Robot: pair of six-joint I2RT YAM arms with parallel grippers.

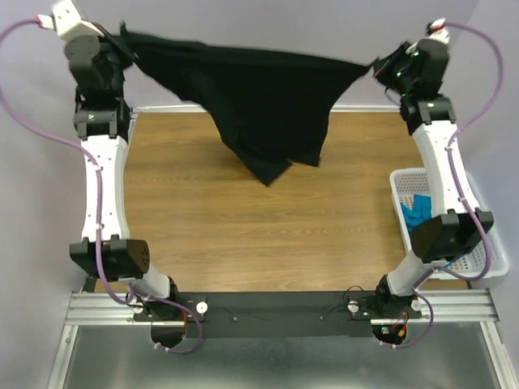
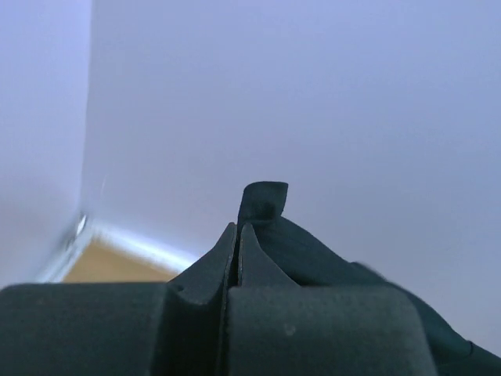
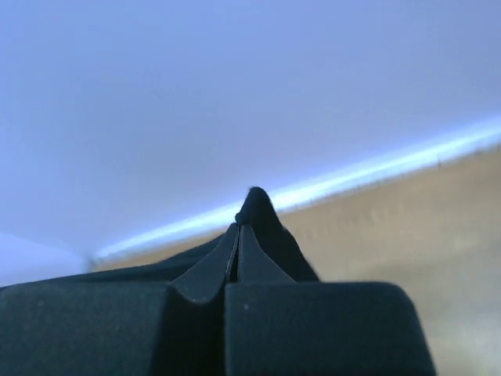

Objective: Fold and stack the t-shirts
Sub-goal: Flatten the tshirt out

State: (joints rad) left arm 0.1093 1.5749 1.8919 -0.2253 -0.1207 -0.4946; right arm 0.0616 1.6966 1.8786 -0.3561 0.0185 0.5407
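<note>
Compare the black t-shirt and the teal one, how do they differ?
The black t-shirt hangs stretched in the air between the left gripper and right gripper, both shut on it; the teal t-shirt lies crumpled in the white basket, untouched. The black t-shirt shows far more cloth than the teal t-shirt. Neither is folded yet.

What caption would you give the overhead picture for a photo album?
A black t-shirt hangs stretched over the wooden table, pinched by the left gripper and right gripper.

Wooden table (image 1: 227,235) carries a white lattice basket (image 1: 399,180) at its right edge
</note>
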